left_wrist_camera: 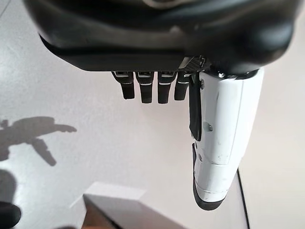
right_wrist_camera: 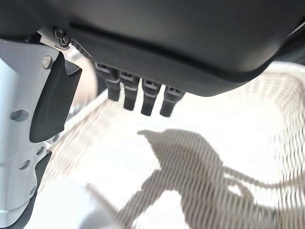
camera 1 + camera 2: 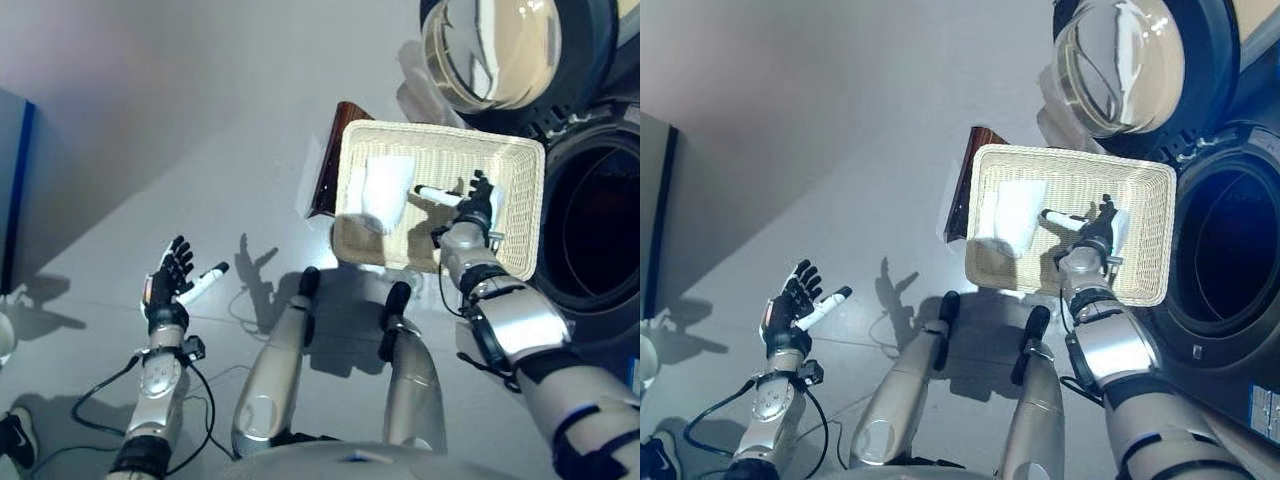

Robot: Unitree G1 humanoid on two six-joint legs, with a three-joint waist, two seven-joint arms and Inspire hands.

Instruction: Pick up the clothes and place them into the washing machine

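Note:
A white piece of clothing (image 3: 385, 193) lies in the left part of a pale wicker basket (image 3: 510, 160) on the floor. My right hand (image 3: 475, 207) hovers over the basket's middle, open, fingers straight, thumb pointing toward the cloth; it holds nothing. In the right wrist view the basket weave (image 2: 228, 157) shows below the fingers (image 2: 143, 98), and the cloth (image 2: 62, 205) lies near the thumb. The washing machine's dark drum opening (image 3: 600, 225) is just right of the basket, its round glass door (image 3: 490, 45) swung open above. My left hand (image 3: 170, 280) is open over bare floor at the left.
A dark brown board (image 3: 330, 160) leans beside the basket's left side. A blue-edged panel (image 3: 15, 190) stands at the far left. A grey shadow lies between the basket and the door. Grey floor (image 3: 200, 120) spreads to the left.

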